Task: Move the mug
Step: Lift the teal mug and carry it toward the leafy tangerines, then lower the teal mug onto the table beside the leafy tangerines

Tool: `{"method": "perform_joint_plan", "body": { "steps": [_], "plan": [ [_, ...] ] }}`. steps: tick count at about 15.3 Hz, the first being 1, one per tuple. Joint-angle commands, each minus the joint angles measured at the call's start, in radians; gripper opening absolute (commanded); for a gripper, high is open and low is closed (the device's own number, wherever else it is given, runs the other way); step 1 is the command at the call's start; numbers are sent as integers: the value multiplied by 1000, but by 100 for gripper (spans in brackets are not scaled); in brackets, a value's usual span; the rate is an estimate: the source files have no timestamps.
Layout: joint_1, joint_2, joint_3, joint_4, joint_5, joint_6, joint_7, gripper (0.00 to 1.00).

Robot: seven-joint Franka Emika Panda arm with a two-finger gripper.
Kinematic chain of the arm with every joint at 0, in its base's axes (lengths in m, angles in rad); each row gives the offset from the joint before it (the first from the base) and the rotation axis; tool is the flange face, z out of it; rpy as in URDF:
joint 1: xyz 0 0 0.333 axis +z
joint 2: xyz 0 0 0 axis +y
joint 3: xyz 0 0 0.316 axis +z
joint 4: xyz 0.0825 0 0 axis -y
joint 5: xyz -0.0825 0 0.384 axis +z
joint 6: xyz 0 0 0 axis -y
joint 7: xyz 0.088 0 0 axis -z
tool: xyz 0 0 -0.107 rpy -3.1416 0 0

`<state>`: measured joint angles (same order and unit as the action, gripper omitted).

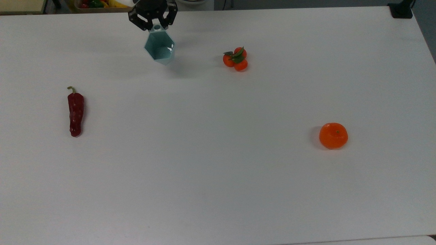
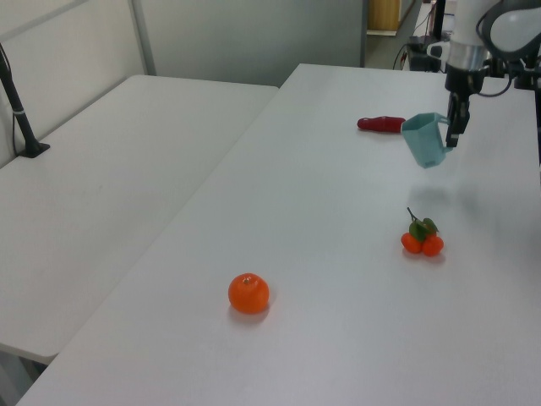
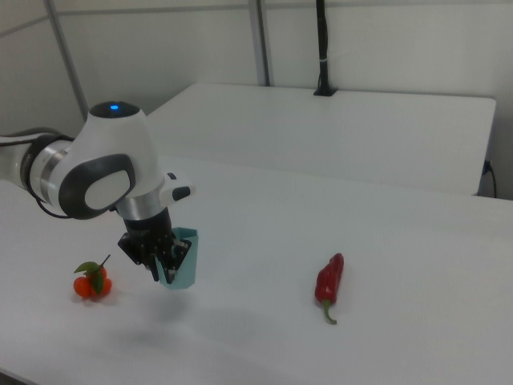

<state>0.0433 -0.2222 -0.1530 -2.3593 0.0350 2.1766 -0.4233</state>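
Near the far edge of the worktop [image 1: 218, 170] in the top view, the pincer [image 1: 156, 23] is pinching the mug [image 1: 159, 49] by the loop handle on its side. The mug is hanging well above the white surface, between the red pepper [image 1: 75, 111] and the cluster of small oranges [image 1: 235, 58], apart from both. It is tilting in the left view, with the base lower than the handle side and the opening turned partly sideways.

The grip is taking only the side handle, so the whole cup is hanging from one small point. I am judging that this is the main risk: a quick turn or stop could make the mug swing, rotate between the fingers or slip out. Because it is tilting, it may also touch the worktop first with one edge of its narrow base. If the pincer is letting go in that pose, the cup could fall on its side and roll on its facets toward the cluster of small oranges. The single orange [image 1: 333, 135] is lying well apart and is in no danger.
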Motion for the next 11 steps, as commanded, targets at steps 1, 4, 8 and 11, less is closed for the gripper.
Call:
{"method": "perform_joint_plan", "body": {
  "steps": [1, 4, 8, 11],
  "plan": [
    [24, 46, -2, -37, -17, 116, 3, 0],
    [27, 70, 1, -60, -17, 169, 6, 0],
    [38, 109, 3, -64, -17, 180, 6, 3],
    [38, 112, 3, -66, -17, 172, 6, 15]
  ]
}}
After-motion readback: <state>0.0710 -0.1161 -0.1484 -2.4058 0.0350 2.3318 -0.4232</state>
